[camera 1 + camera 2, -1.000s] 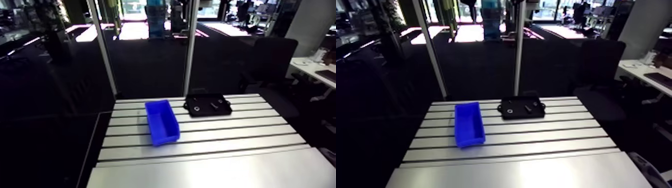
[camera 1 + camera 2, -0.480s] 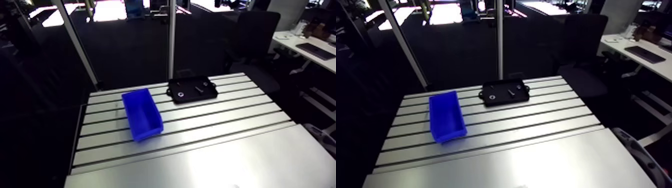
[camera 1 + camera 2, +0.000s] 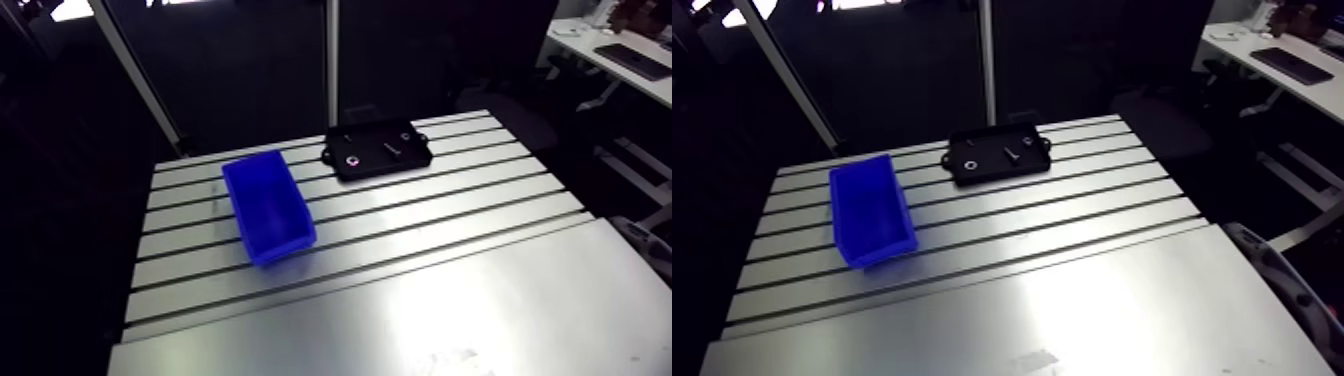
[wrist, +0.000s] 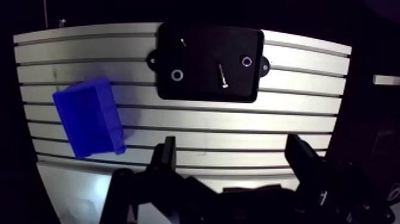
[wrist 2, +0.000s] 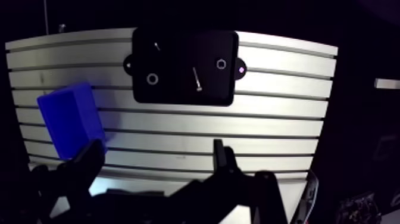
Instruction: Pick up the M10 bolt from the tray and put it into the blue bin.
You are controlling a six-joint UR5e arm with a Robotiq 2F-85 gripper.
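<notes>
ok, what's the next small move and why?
Probably move forward and down over the tray, lining the fingers up with the long bolt: they are open, empty, well above the table, and the bolt lies ahead of them in the tray's middle.

Slotted aluminium table (image 3: 460, 205), dim room behind

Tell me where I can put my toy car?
The table is bare across its near part, in front of the blue bin and black tray. The tray holds small parts, and the gap between bin and tray is narrow.
</notes>
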